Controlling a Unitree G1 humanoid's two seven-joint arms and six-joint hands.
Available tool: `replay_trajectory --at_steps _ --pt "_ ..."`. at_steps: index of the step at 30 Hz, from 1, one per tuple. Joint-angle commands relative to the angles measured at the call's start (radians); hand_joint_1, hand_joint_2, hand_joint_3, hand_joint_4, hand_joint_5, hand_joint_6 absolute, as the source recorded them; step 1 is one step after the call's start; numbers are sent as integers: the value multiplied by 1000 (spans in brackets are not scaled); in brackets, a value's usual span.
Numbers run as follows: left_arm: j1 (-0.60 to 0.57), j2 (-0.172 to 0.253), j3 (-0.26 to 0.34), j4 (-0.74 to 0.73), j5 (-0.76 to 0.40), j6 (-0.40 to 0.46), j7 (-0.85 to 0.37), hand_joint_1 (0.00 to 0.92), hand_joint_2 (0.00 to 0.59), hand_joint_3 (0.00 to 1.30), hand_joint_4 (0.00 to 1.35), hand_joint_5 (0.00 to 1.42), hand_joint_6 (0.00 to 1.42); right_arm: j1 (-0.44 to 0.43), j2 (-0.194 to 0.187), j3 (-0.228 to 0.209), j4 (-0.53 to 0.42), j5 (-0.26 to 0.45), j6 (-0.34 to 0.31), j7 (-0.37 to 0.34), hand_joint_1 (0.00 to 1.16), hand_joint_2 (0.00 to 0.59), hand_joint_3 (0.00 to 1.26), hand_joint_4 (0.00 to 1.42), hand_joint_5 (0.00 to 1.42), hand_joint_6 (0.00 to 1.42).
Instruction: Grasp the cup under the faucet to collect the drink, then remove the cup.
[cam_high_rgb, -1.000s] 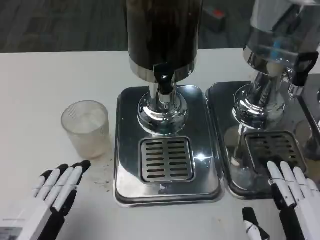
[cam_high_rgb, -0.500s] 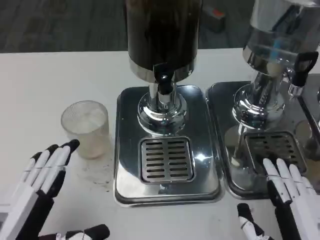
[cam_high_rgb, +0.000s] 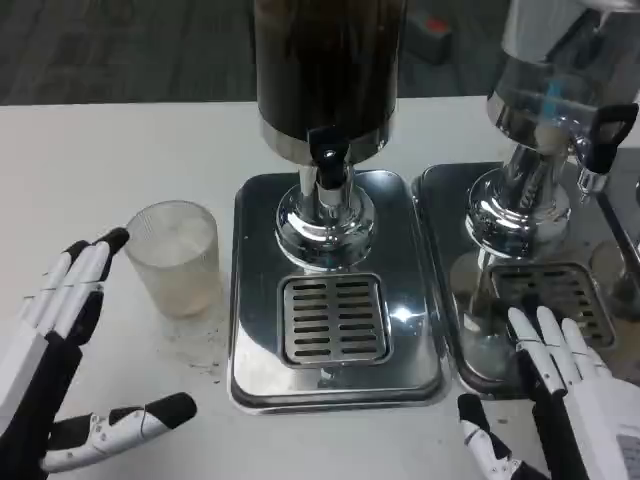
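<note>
dark dispenser: top cut off | right hand: cut by bottom edge

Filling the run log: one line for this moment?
left hand: open beside cup | right hand: open | cup: on table, off drip tray

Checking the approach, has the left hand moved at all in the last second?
Yes. The left hand has swung toward the picture's left and risen; its fingertips now sit left of the cup rather than below it, the thumb spread out underneath.
</note>
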Motion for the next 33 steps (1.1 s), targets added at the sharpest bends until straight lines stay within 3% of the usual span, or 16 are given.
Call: replay_trajectory --at_steps 1,11,33 --pt "-66 16 8 48 -45 11 -38 41 7 0 0 0 109 -9 -1 0 18 13 1 6 317 447 90 0 0 91" --pt "-185 18 9 139 -89 23 -75 59 8 0 0 23 143 -24 -7 -10 20 30 3 18 310 447 111 0 0 102" --pt "-532 65 -104 551 -194 -50 -279 125 0 0 0 77 202 -25 15 2 21 36 6 21 304 447 146 22 0 113"
